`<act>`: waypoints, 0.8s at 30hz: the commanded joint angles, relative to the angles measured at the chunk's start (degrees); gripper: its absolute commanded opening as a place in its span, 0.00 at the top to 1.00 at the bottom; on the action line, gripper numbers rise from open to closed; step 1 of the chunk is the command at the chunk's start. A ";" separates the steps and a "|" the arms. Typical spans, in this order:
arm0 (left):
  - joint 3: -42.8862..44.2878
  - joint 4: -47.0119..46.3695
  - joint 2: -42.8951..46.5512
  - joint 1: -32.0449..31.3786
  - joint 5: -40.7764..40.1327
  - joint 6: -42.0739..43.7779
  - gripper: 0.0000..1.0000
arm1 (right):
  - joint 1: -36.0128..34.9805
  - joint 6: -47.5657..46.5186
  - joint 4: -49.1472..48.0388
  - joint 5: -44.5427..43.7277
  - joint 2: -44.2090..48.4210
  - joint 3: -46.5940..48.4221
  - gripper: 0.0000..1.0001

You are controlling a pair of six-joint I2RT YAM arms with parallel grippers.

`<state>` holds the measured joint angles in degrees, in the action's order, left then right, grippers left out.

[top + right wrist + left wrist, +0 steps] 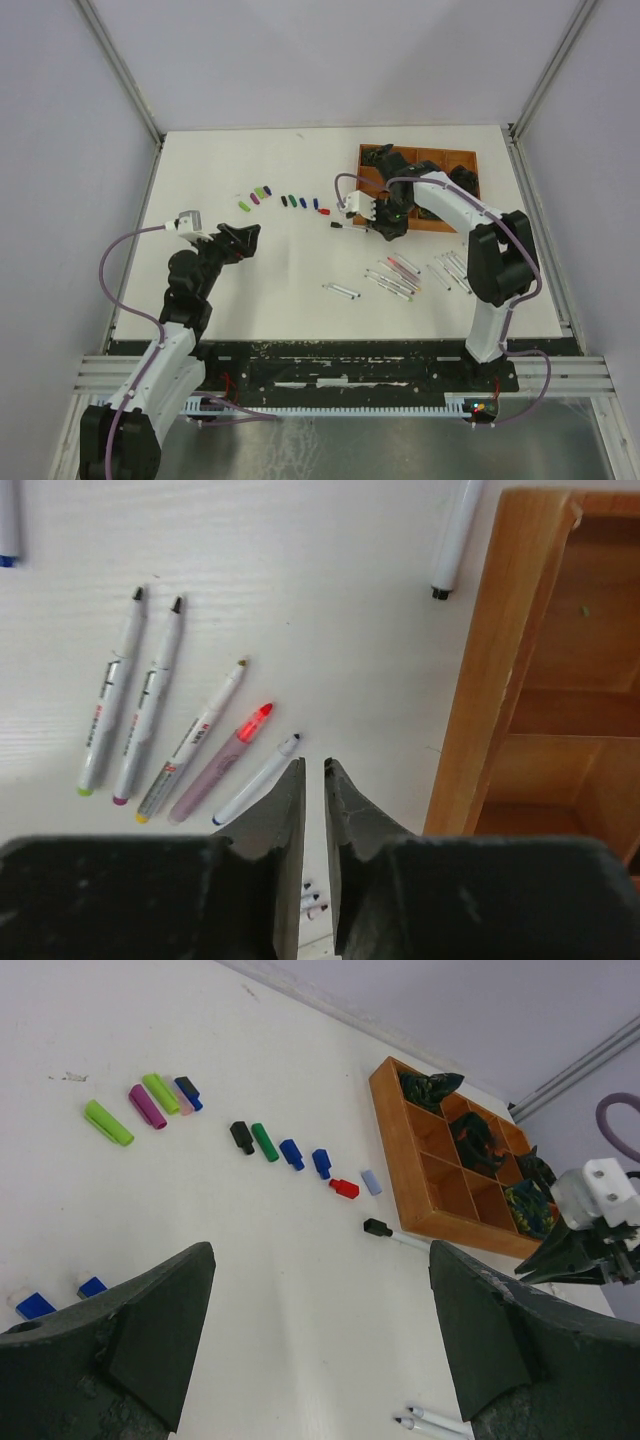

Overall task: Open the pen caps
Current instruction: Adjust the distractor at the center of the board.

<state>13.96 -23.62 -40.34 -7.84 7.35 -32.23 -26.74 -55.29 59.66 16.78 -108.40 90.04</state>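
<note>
Beside the tray (490,680), the right gripper (312,770) hangs almost closed, empty; left gripper (320,1260) gapes. Likely next: grip the black-capped pen (380,1228).

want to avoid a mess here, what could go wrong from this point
The right pincer, nearly closed on nothing, hangs close to the wooden tray and could bump its wall. The black-capped pen lies near that tray, leaving tight room for a grasp. The open left pincer could scatter the loose caps if it sweeps low.
</note>
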 commanded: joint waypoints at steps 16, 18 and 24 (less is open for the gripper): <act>1.23 -0.77 -1.06 0.10 -0.15 2.43 0.07 | 4.48 -11.62 -11.47 19.32 -7.22 -1.57 0.72; 1.24 -0.82 -0.97 0.11 -0.15 2.43 0.07 | 3.85 -12.78 -7.02 21.52 -8.36 1.56 0.72; 1.33 -0.89 -1.27 0.18 -0.14 2.50 0.07 | 0.84 -12.41 -7.47 18.40 -8.19 0.81 0.71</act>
<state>13.96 -22.74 -41.54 -7.84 7.44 -32.23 -23.62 -65.87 50.39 33.85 -116.88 90.19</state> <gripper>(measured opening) 0.937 0.286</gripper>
